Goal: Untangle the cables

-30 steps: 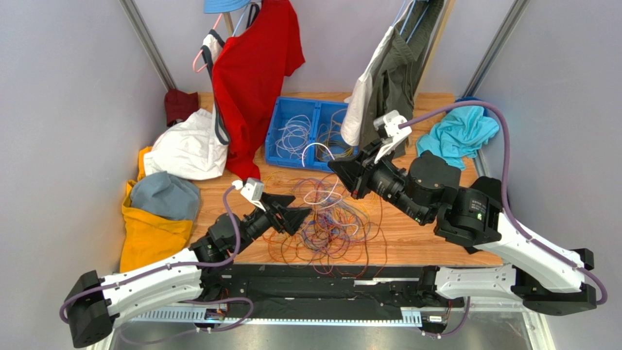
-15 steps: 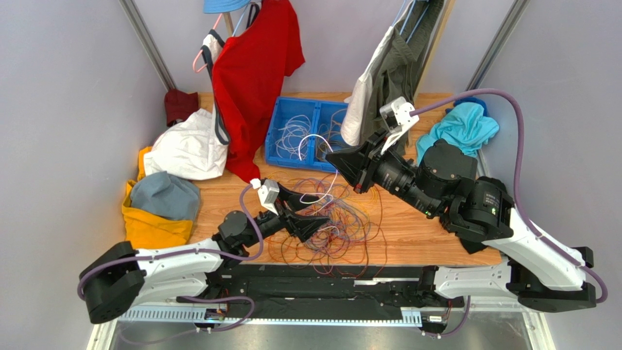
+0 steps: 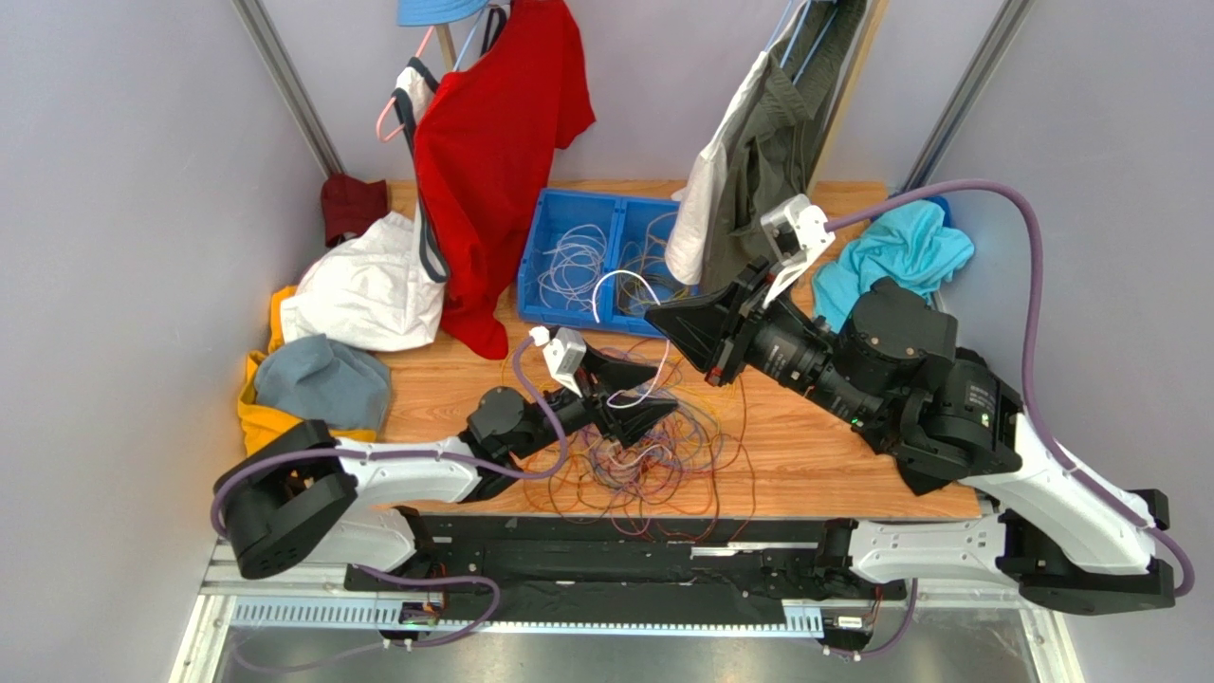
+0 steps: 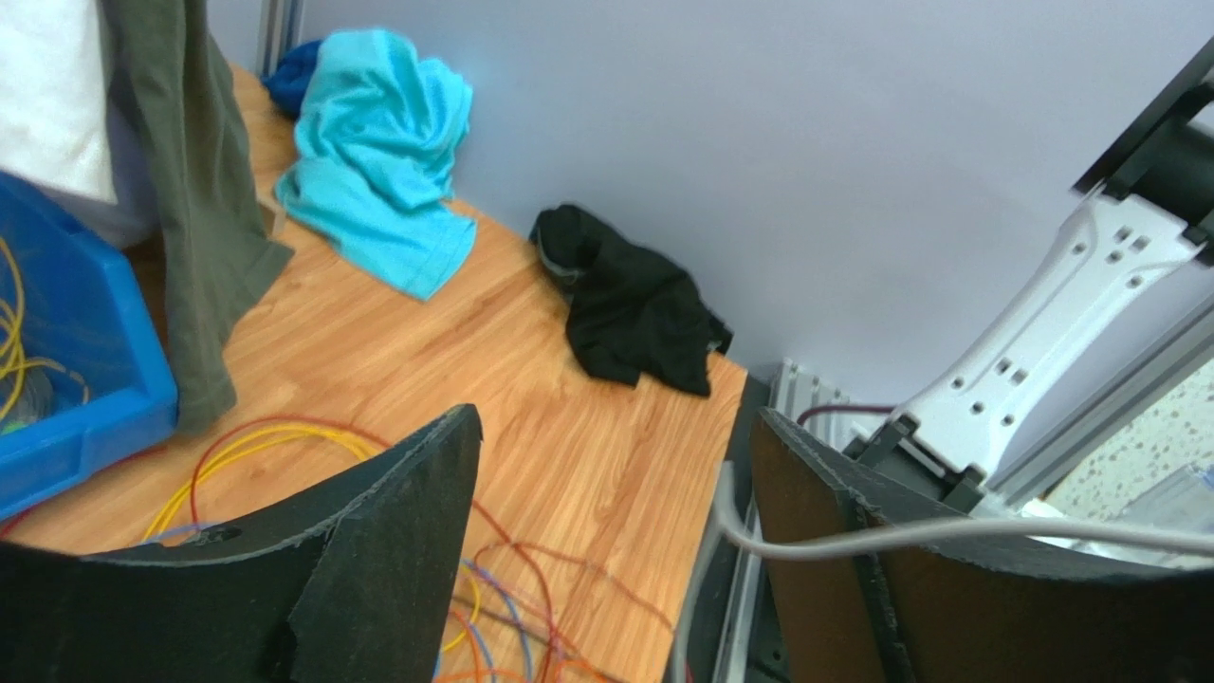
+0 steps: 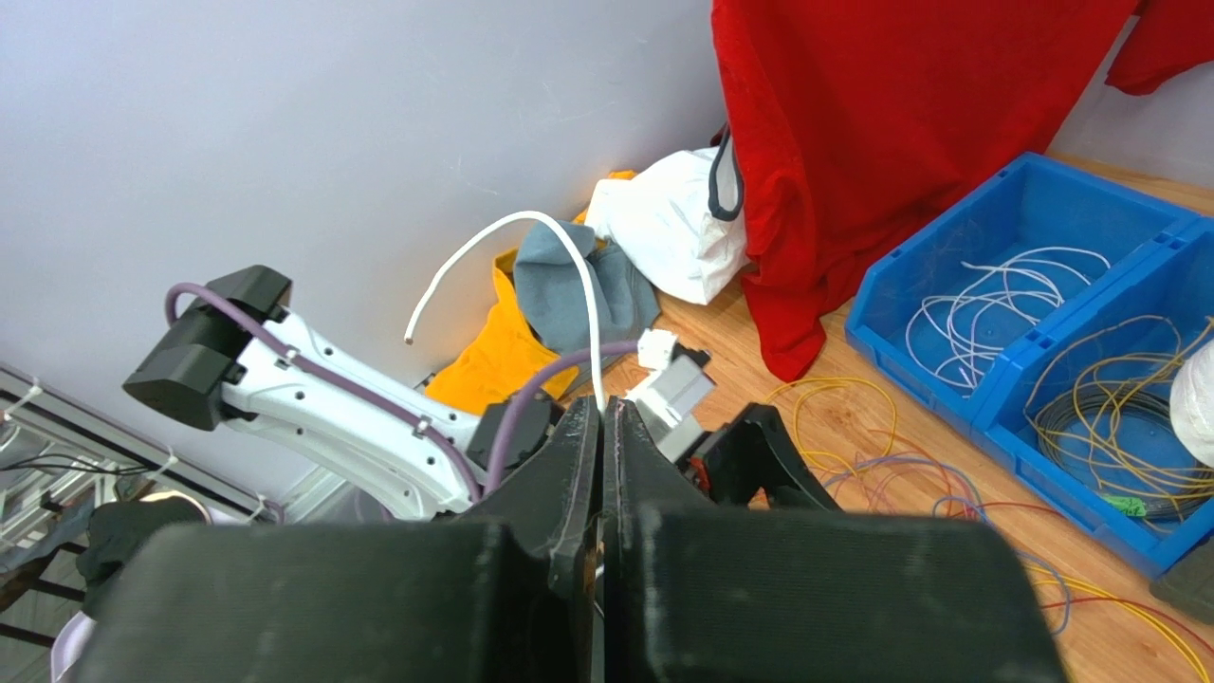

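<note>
Top external: right gripper (image 3: 660,325) clenched on white cable (image 3: 624,272), left gripper (image 3: 653,396) closing on it well above tangle (image 3: 684,453); pulling unpinned could drag the whole knot.

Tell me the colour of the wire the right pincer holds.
The wire is white; best seen from the right wrist.

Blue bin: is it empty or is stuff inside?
Not empty. The blue bin holds white cables in one compartment and yellow cables in the other.

lab test cell: plain grey walls (image 3: 128,214), aluminium frame posts (image 3: 292,86)
</note>
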Robot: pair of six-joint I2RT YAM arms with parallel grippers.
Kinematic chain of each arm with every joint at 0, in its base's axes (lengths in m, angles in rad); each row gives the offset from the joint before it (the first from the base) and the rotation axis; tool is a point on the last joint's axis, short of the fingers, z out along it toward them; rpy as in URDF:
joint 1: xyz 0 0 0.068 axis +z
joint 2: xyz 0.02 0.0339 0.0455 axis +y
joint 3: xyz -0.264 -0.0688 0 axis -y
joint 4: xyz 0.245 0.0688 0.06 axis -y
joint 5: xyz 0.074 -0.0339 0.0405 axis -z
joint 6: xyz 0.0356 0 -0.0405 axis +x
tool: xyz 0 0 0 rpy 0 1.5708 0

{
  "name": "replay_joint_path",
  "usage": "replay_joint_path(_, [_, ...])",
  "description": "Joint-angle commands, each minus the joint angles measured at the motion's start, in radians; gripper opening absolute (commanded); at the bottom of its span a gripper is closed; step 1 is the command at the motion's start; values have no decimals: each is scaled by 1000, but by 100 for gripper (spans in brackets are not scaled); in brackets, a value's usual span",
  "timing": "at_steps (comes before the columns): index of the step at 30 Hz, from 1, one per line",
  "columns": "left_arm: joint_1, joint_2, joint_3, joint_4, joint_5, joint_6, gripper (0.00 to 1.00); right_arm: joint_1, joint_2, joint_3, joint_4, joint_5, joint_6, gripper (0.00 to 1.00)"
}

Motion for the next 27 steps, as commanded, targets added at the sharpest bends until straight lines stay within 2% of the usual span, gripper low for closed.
replay_joint_path(1, [-7, 67, 12, 104, 18, -26, 72, 2, -41, -1, -2, -9, 5, 0])
replay_joint_path(2, [-7, 75, 5, 120, 17, -32, 60, 4, -47, -6, -2, -4, 5, 0])
replay_joint_path(4, [-7, 81, 0, 143, 9, -40, 45, 4, -65, -33, 4, 3, 5, 0])
replay_joint_path(5, [-7, 76, -1, 137, 4, -43, 29, 4, -73, -46, 9, 9, 5, 0])
replay_joint_path(7, [-7, 32, 2, 74, -17, -49, 12, 4, -102, -92, 19, 20, 10, 0])
replay_joint_path(8, [-7, 6, 8, 33, -26, -50, 0, 4, -114, -110, 22, 28, 13, 3])
replay_joint_path(10, [-7, -101, 47, -157, -51, -35, 0, 4, -157, -153, 38, 51, 19, 14])
replay_joint_path(11, [-7, -142, 75, -252, -61, -34, 0, 4, -173, -196, 41, 61, 26, 32])
replay_joint_path(12, [-7, -217, 112, -491, -92, -25, 0, 4, -203, -222, 45, 75, 33, 40])
replay_joint_path(14, [-5, -278, 271, -764, -140, -6, 0, 4, -234, -291, 47, 120, 45, 51])
replay_joint_path(15, [-5, -279, 332, -1014, -175, 21, 0, 4, -266, -316, 50, 137, 50, 52])
replay_joint_path(16, [-5, -275, 453, -1132, -186, 44, 0, 4, -283, -339, 48, 169, 53, 52])
replay_joint_path(17, [-5, -246, 512, -1250, -201, 64, 0, 2, -301, -394, 50, 187, 59, 52])
replay_joint_path(18, [-5, -227, 563, -1446, -233, 89, 0, 2, -336, -418, 50, 202, 69, 52])
replay_joint_path(19, [-4, -204, 653, -1534, -249, 98, 0, 4, -354, -449, 48, 238, 77, 52])
replay_joint_path(21, [-4, -135, 721, -1749, -313, 104, 0, 4, -398, -523, 45, 264, 92, 52])
replay_joint_path(24, [9, -43, 817, -1924, -324, 124, 0, 4, -427, -592, 47, 276, 115, 52])
replay_joint_path(27, [30, 61, 922, -2050, -263, 167, 0, 4, -436, -642, 50, 259, 129, 51])
